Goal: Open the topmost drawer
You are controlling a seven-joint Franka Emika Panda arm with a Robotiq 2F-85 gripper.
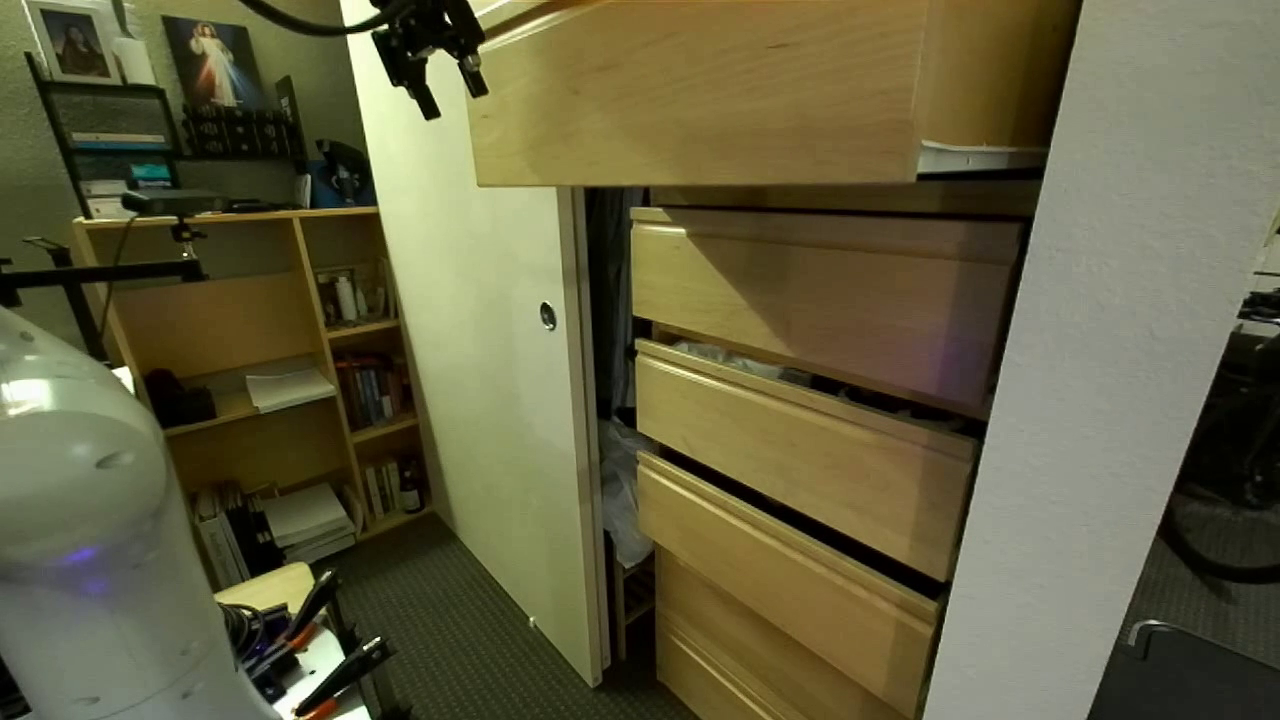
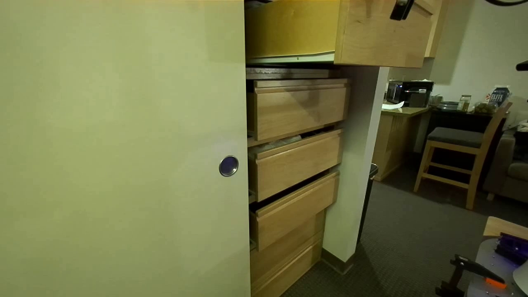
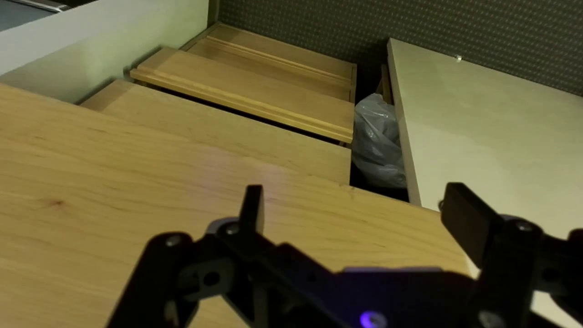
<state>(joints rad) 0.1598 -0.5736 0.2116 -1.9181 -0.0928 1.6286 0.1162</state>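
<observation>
In an exterior view the topmost drawer (image 1: 760, 90) stands well out past the lower drawers (image 1: 810, 455), its flat blond front (image 1: 690, 100) overhanging them, but I judge the opening far from done. My gripper (image 1: 452, 95) hangs by the end of that front toward the sliding door (image 1: 480, 370), fingertips pointing down.

In an exterior view the drawer's side wall (image 2: 295, 33) shows behind the front, and one of my fingers (image 2: 402, 9) is dark against the wood. The drawer's top edge is out of frame here, and from this angle I can't fairly say whether I touch the front or merely hang before it.

In the wrist view my jaws stand wide and released, with nothing held. The front's grain fills the space beneath them, and its end comes just beside one fingertip; past it lie the door and a grey plastic bag (image 3: 378, 141).

As more travel is wanted, I should draw straight along the slides, lightly, taking the top edge nearer its middle, since an off-centre tug could rack the box. After that, I should back straight off before turning, so neither finger snags that end or nudges the drawer inward.
</observation>
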